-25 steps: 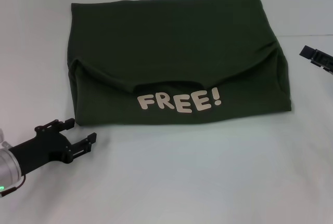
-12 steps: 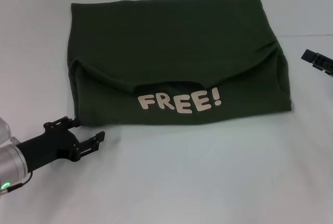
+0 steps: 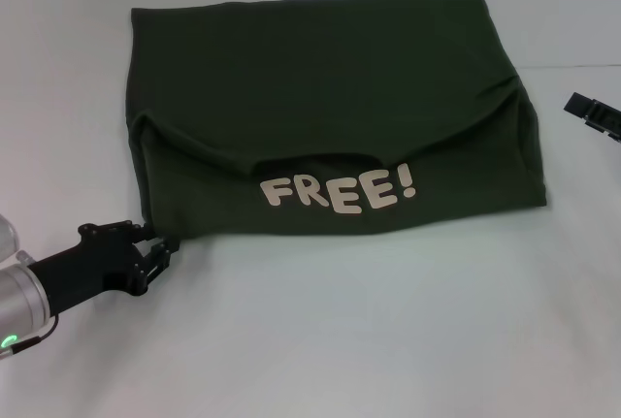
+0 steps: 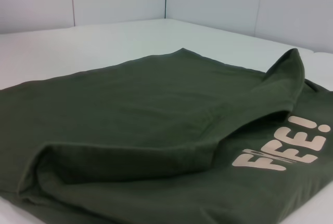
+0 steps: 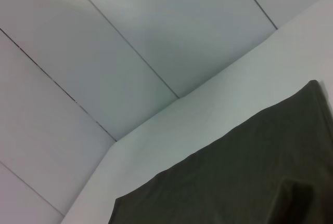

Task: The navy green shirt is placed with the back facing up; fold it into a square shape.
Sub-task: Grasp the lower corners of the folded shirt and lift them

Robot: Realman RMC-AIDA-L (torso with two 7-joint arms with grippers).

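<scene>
The navy green shirt (image 3: 330,98) lies folded on the white table (image 3: 369,321), with cream "FREE!" lettering (image 3: 338,190) on the near flap and a plain layer folded down over it. My left gripper (image 3: 157,240) sits at the shirt's near-left corner, its fingers closing on the fabric edge. The left wrist view looks low across the shirt (image 4: 145,120) with the lettering (image 4: 283,146) to one side. Only the tip of my right gripper (image 3: 594,113) shows at the right edge, apart from the shirt. The right wrist view catches a dark stretch of the shirt (image 5: 244,177).
White panelled walls (image 5: 130,37) stand behind the table. Bare white tabletop (image 3: 388,340) stretches in front of the shirt and to both sides.
My left gripper has stayed at the shirt's near-left corner, and its fingers have gone from spread apart to half closed there. The right gripper has barely moved.
</scene>
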